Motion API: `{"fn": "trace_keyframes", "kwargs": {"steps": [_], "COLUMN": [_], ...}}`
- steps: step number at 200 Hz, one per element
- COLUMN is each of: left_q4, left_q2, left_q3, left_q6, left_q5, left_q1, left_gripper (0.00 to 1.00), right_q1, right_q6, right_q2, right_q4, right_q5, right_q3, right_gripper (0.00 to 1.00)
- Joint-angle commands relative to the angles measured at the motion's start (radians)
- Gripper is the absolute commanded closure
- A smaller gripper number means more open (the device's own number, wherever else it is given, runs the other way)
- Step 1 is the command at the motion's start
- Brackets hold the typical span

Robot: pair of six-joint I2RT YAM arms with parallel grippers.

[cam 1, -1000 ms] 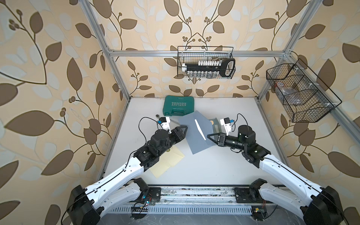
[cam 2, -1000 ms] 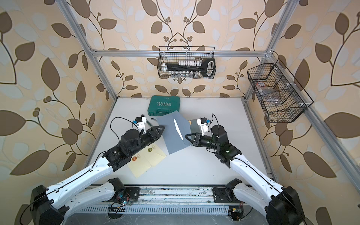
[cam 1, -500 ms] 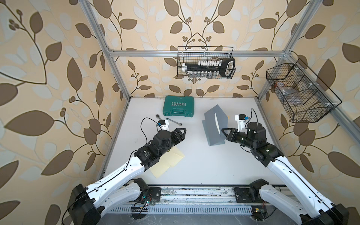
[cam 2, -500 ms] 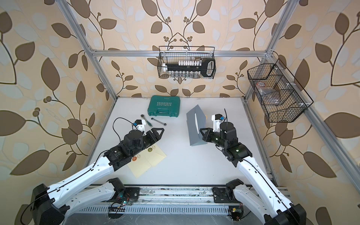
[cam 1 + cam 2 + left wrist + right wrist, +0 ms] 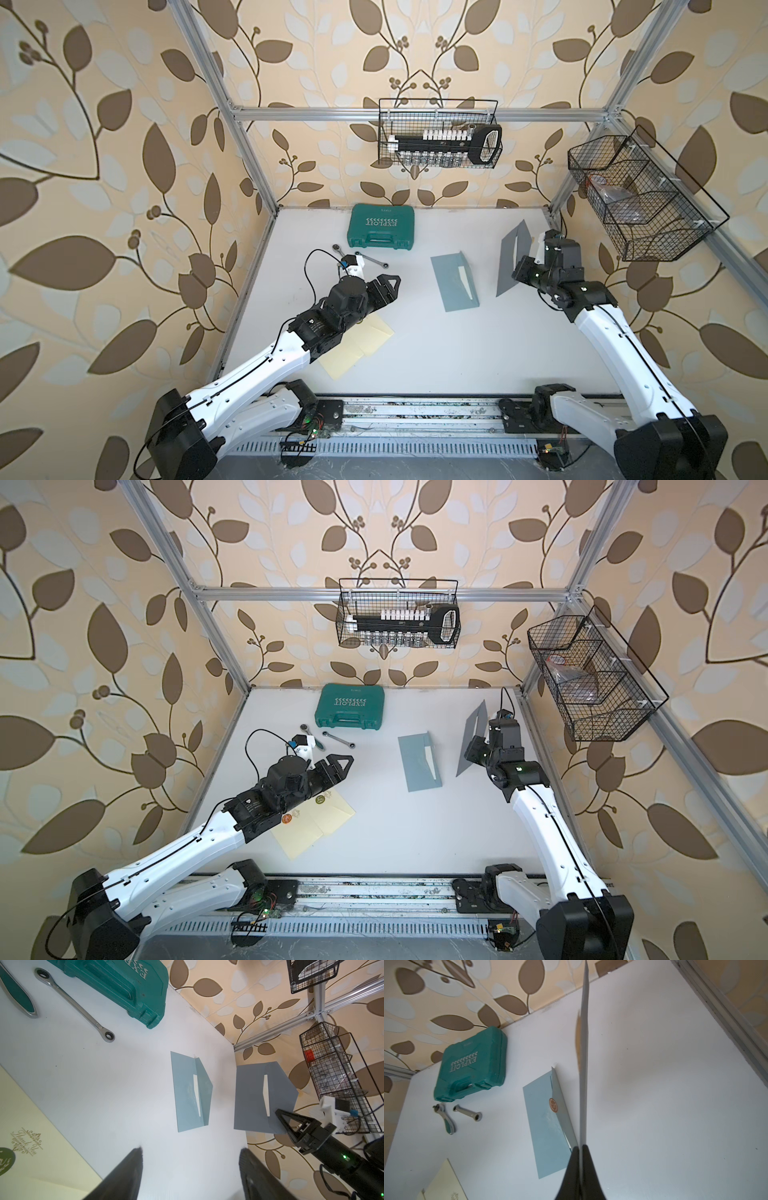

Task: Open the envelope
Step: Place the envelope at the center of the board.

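A white bench (image 5: 436, 361) fills the floor of a frame booth with leaf-patterned walls, seen from above in both top views. Two white and black robot arms reach in from the near edge.

The left arm (image 5: 270, 361) stretches over the left half of the bench. The left jaws stand apart with nothing between them; the left wrist view shows two dark fingers (image 5: 128, 1172) with bare bench between. The right arm (image 5: 602, 332) reaches to the far right corner.

A wire basket (image 5: 440, 133) hangs on the back wall and a second wire basket (image 5: 640, 199) on the right wall. A green tool case (image 5: 382, 232) lies flat at the back of the bench.

Two cream envelopes (image 5: 324, 816) lie overlapped on the bench, partly under the left arm.

The grey envelope (image 5: 509, 262) is raised on edge near the far right corner. The right jaws are closed on its lower part, and the right wrist view shows it edge-on (image 5: 584, 1064). Its flap is folded out. Whether it touches the bench cannot be told.

A light blue envelope (image 5: 451, 282) lies flat right of centre, apart from the grey one, its flap lifted.

A wrench (image 5: 374, 260) and a ratchet handle (image 5: 446, 1120) lie just in front of the tool case.

A round brown seal (image 5: 554, 1104) sits on the blue flap.
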Motion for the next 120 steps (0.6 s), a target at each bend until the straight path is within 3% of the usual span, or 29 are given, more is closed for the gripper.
{"fn": "trace_keyframes", "kwargs": {"steps": [1, 54, 108, 120], "left_q4": [-0.004, -0.039, -0.042, -0.045], "left_q2": [-0.031, -0.087, -0.127, -0.126], "left_q3": [0.026, 0.016, -0.008, -0.005], "left_q6": [0.033, 0.064, 0.070, 0.075], "left_q5": [0.015, 0.000, -0.019, -0.020], "left_q1": [0.004, 0.003, 0.004, 0.004], "left_gripper": [0.24, 0.24, 0.24, 0.24], "right_q1": [-0.053, -0.207, -0.261, -0.262], "right_q6": [-0.049, -0.006, -0.035, -0.057], "right_q2": [0.052, 0.274, 0.464, 0.494], "right_q4": [0.018, 0.174, 0.184, 0.150], "right_q5": [-0.065, -0.392, -0.457, -0.417], "right_q3": [0.011, -0.037, -0.008, 0.009], "right_gripper": [0.99, 1.00, 1.00, 0.99]}}
